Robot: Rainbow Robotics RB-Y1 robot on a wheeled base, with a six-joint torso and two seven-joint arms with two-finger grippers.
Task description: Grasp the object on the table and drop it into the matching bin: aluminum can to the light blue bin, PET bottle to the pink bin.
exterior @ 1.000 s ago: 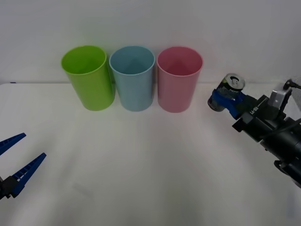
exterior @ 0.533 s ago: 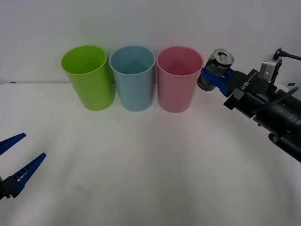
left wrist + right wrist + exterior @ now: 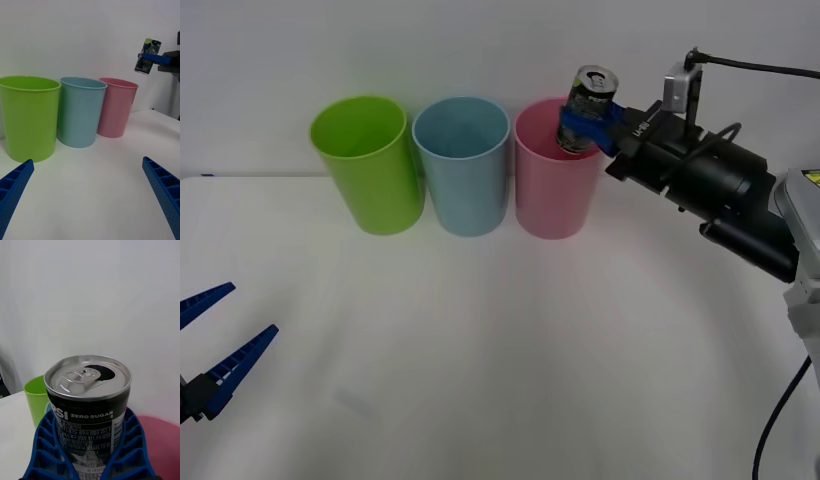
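My right gripper (image 3: 585, 128) is shut on the aluminum can (image 3: 588, 108), a small dark can with a silver top and pull-tab (image 3: 80, 375). It holds the can in the air over the right side of the pink bin (image 3: 555, 195), above its rim. The light blue bin (image 3: 466, 170) stands just left of the pink one. In the right wrist view the blue fingers (image 3: 48, 450) clasp the can (image 3: 90, 408) on both sides, with the pink bin (image 3: 161, 442) below. My left gripper (image 3: 215, 350) hangs open in the air over the near left of the table (image 3: 500, 350). The left wrist view shows the can (image 3: 147, 56) high above the pink bin (image 3: 114, 108).
A lime green bin (image 3: 367, 165) stands left of the light blue bin; the three form a row at the table's back, against a white wall.
The right arm has carried the can up and to the left, from beside the pink bin to above its rim. The left gripper has stayed still.
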